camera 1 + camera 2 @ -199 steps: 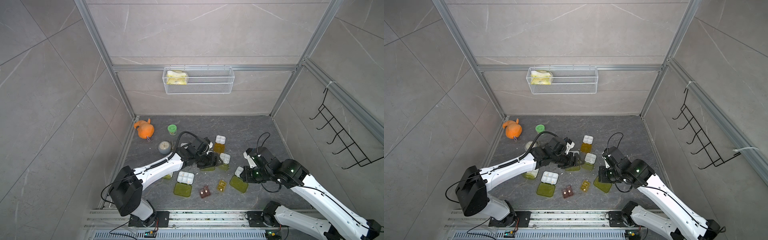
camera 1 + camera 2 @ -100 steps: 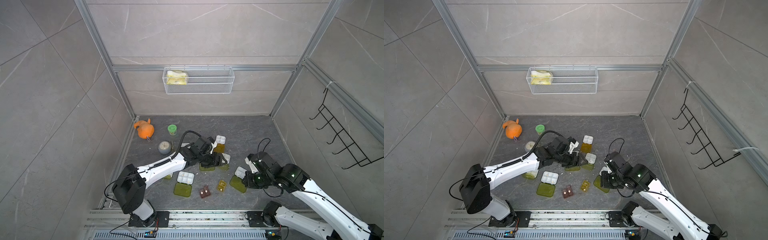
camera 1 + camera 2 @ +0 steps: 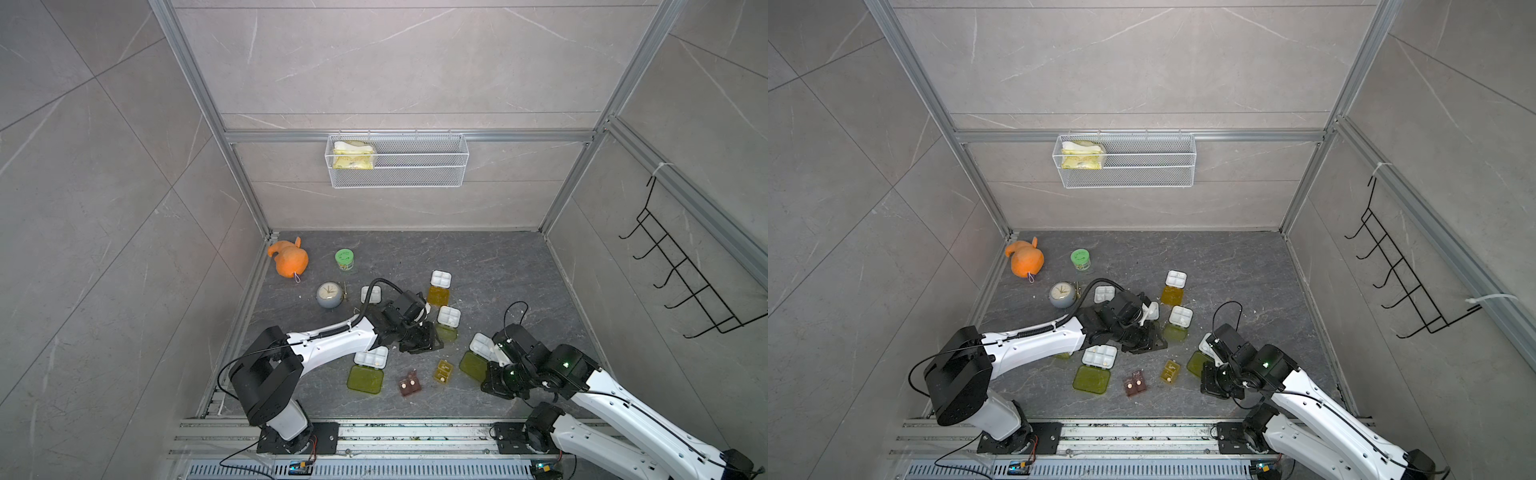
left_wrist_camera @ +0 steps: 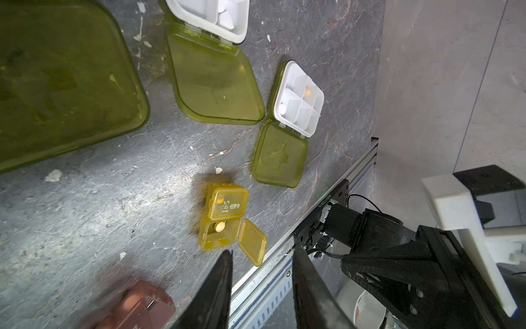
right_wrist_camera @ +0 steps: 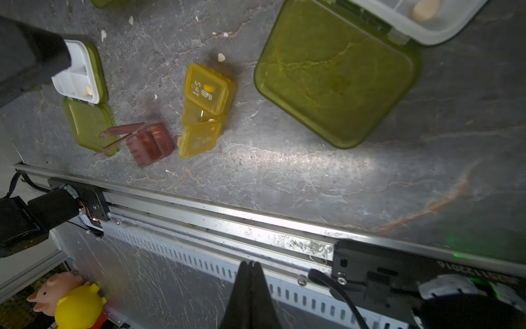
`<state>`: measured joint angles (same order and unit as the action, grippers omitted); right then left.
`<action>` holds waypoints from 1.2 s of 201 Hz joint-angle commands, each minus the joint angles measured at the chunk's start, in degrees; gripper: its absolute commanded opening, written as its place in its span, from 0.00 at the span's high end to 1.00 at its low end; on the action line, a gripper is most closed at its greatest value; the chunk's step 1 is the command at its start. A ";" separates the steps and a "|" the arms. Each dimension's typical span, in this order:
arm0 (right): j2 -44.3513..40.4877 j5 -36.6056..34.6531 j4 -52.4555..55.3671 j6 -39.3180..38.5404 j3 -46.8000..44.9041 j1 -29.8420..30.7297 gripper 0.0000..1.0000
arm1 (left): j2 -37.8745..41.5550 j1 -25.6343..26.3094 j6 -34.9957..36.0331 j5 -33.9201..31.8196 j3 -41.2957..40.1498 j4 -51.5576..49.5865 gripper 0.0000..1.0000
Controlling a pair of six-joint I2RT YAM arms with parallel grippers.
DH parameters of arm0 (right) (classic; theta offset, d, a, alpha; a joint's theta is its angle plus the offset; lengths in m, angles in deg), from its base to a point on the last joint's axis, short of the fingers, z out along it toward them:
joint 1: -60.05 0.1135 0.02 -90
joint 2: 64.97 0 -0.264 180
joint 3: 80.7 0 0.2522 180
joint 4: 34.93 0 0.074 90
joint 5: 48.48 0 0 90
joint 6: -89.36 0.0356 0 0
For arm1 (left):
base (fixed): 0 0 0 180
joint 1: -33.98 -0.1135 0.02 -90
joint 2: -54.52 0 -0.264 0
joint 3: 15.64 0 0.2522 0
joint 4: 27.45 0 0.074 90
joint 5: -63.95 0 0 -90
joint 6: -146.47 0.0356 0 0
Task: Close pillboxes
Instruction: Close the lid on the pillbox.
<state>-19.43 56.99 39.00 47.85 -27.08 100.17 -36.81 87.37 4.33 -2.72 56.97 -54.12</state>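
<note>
Several pillboxes lie open on the dark floor in both top views: white trays with green lids [image 3: 365, 379] [image 3: 473, 365] [image 3: 446, 332], one with an orange lid [image 3: 438, 296], a small amber pillbox [image 3: 443, 371] and a brown pillbox [image 3: 409, 384]. My left gripper [image 4: 262, 253] hovers open with nothing between its fingers, close to the amber pillbox [image 4: 225, 216], which has one flap open. It sits mid-floor in a top view [image 3: 419, 343]. My right gripper [image 5: 250, 263] is shut and empty, near the front rail beside a green lid [image 5: 333, 74].
A grey clock [image 3: 329, 295], a green-lidded jar [image 3: 345, 259] and an orange plush [image 3: 289, 259] stand at the back left. A wire basket [image 3: 397, 160] hangs on the back wall. The metal rail [image 5: 227, 225] runs along the floor's front edge.
My left gripper's jaws have narrowed and it has shifted slightly toward the front. My right gripper has drawn back from the right pillbox toward the front rail, still shut.
</note>
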 commanded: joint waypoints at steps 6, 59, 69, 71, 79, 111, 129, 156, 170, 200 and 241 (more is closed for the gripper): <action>1.56 2.49 -6.03 2.57 -2.21 0.31 1.00 | -0.25 0.05 -1.11 -0.46 -1.82 1.15 0.72; 8.37 3.94 -13.45 2.73 -3.07 0.92 1.00 | -1.89 0.40 -0.27 0.13 -2.74 1.75 0.85; 9.47 4.20 -14.87 3.06 -3.31 1.01 1.00 | -2.33 0.52 -0.19 0.22 -2.71 1.74 0.87; 9.70 4.26 -15.18 3.14 -3.32 1.08 1.00 | -2.46 0.57 -0.27 0.33 -2.71 1.79 0.88; 10.36 4.46 -16.18 3.35 -3.47 1.30 1.00 | -2.92 0.66 -0.22 0.63 -2.77 2.01 0.90; 12.52 4.66 -18.64 3.72 -4.22 1.54 1.00 | -4.90 1.06 -0.20 1.36 -2.17 2.75 0.95; 13.38 4.83 -19.78 3.87 -4.66 1.62 1.00 | -5.82 1.28 -0.24 1.80 -1.72 2.89 0.96; 14.61 5.17 -21.25 3.97 -4.95 1.76 1.00 | -6.74 1.57 -0.19 2.09 -1.72 3.17 0.98; 15.14 5.25 -21.86 4.11 -5.18 1.89 1.00 | -7.02 1.72 -0.40 2.32 -1.99 3.48 0.98; 15.94 5.28 -23.13 4.42 -5.84 2.20 1.00 | -7.11 1.97 -0.93 2.33 -2.94 4.50 0.99; 17.07 5.01 -24.66 4.68 -6.19 2.42 1.00 | -7.28 2.21 -1.23 2.32 -3.96 5.24 0.99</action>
<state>-3.30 61.93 15.83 51.63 -32.61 102.16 -43.34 89.14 3.50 -1.63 53.69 -50.43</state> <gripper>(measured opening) 0.044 0.045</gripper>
